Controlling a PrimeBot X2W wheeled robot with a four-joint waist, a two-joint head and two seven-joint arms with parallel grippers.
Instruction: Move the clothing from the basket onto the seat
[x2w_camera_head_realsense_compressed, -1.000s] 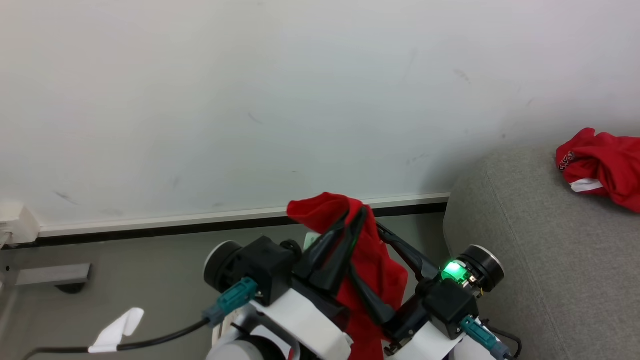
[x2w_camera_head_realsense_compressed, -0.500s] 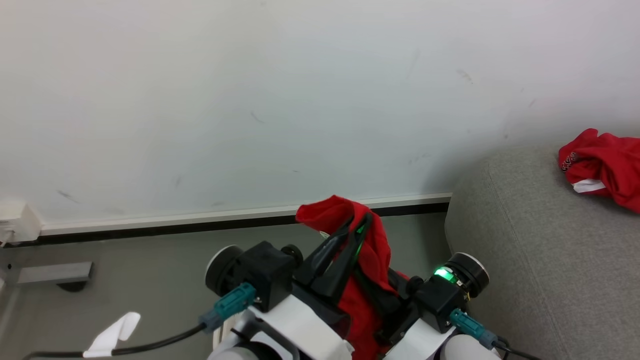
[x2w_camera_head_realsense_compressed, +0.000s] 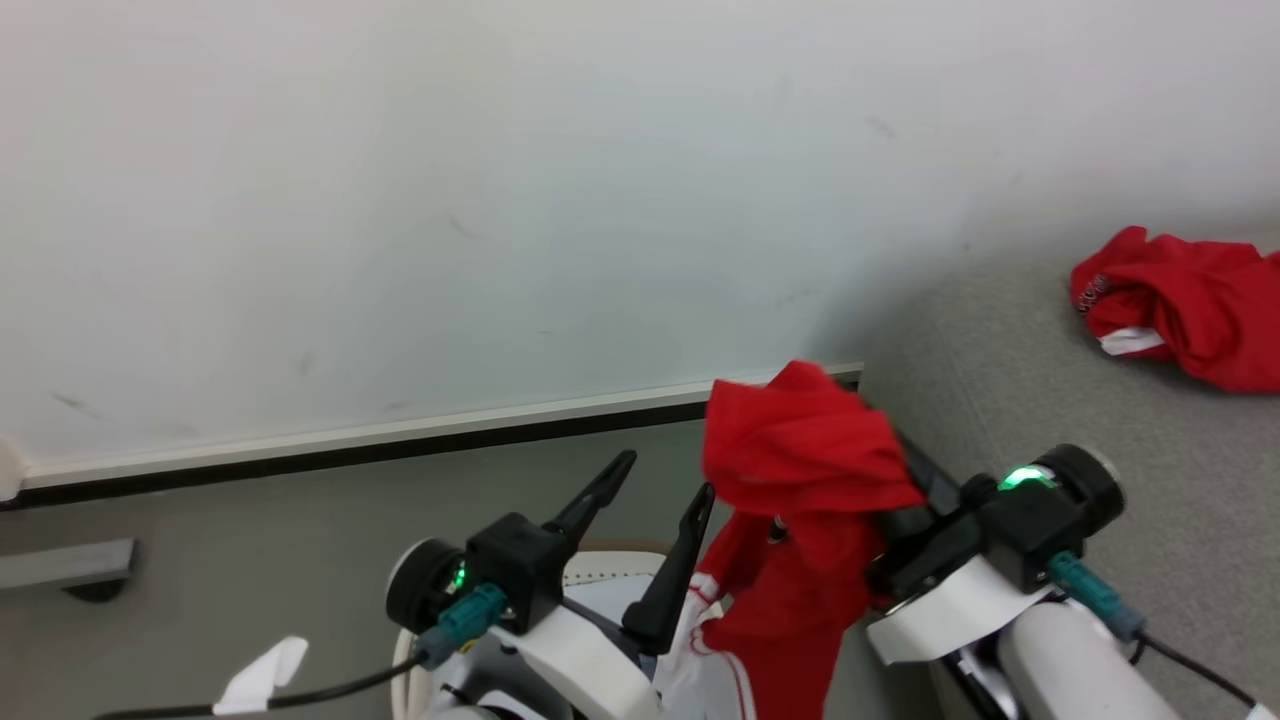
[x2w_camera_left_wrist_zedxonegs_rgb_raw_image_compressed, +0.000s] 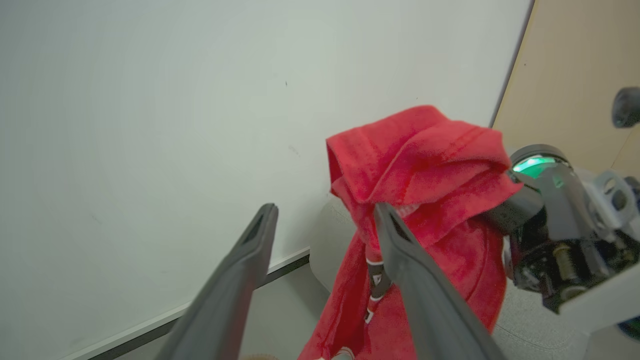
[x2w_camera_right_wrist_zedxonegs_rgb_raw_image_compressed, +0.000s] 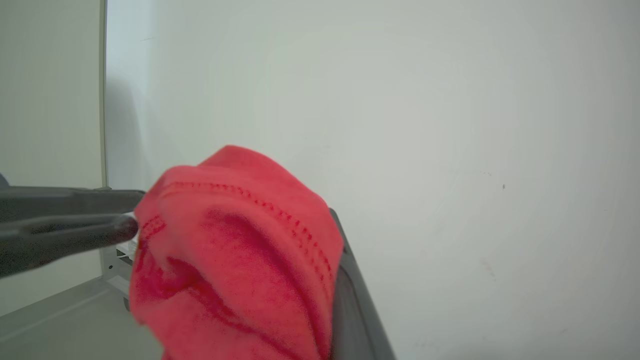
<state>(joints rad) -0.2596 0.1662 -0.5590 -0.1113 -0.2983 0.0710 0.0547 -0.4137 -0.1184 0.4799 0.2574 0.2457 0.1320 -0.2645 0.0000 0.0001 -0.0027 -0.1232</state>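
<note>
1. My right gripper (x2w_camera_head_realsense_compressed: 905, 468) sits at about 4 o'clock in the head view. Its fingers are clamped on a red jersey (x2w_camera_head_realsense_compressed: 800, 450), and bunched cloth covers their tips.
2. The red jersey hangs in the air from that grip. Its lower part, with white striped trim, drops out of frame near 6 o'clock.
3. My left gripper (x2w_camera_head_realsense_compressed: 655, 490) is at 6 o'clock, fingers spread wide and holding nothing. One finger is just beside the hanging cloth; I cannot tell whether they touch.
4. Below the left gripper, part of the basket (x2w_camera_head_realsense_compressed: 600, 572) shows: a cream-white wall under a brown rim.
5. The grey sofa (x2w_camera_head_realsense_compressed: 1000, 400) takes up the 3 to 5 o'clock area. The held jersey is up near its rounded end.
6. A second red garment (x2w_camera_head_realsense_compressed: 1180, 310) with a small white label lies crumpled on the sofa near 3 o'clock, well apart from the held one.
7. In the right wrist view, the red jersey (x2w_camera_right_wrist_zedxonegs_rgb_raw_image_compressed: 235, 240) drapes over the fingers at 7 o'clock, with a pale wall (x2w_camera_right_wrist_zedxonegs_rgb_raw_image_compressed: 450, 125) behind.
</note>
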